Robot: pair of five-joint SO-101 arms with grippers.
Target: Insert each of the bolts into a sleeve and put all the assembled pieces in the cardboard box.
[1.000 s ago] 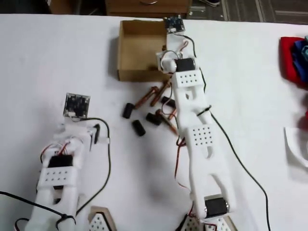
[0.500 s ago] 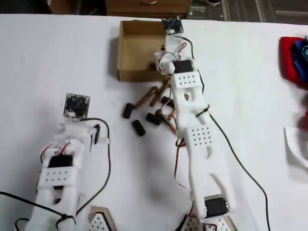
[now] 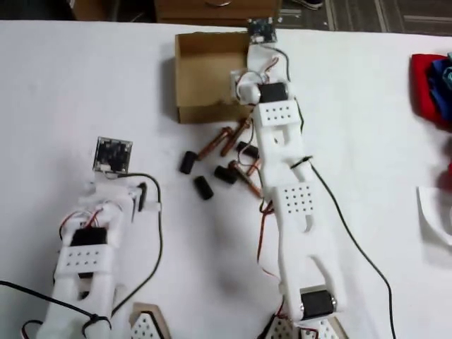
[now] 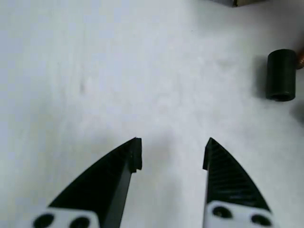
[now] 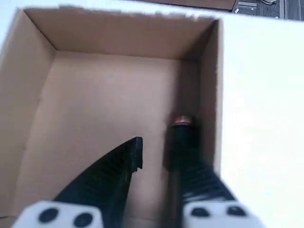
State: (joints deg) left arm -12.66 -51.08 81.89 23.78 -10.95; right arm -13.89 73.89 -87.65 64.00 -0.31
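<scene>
Sleeves [image 3: 203,188] number four loose, one assembled piece [image 5: 182,137] in cardboard box [image 5: 95,38]; left gripper [image 4: 172,154], right gripper [image 5: 160,156] half-open, empty.

This looks like a small robotics lab or workshop: a white bench [image 3: 70,85] carries two printed arms [image 3: 293,205] with exposed wiring [image 3: 353,247], and wooden furniture [image 3: 212,10] stands behind.

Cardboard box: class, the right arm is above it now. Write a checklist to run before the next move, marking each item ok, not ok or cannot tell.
1. Right gripper over the cardboard box interior: ok.
2. Assembled piece within the box walls: ok.
3. Its fingers apart, with a gap beside the piece: ok.
4. Piece resting on the box floor: cannot tell.
5. All bolts and sleeves off the table: not ok, several lie loose.
6. Left gripper open, touching nothing: ok.
</scene>
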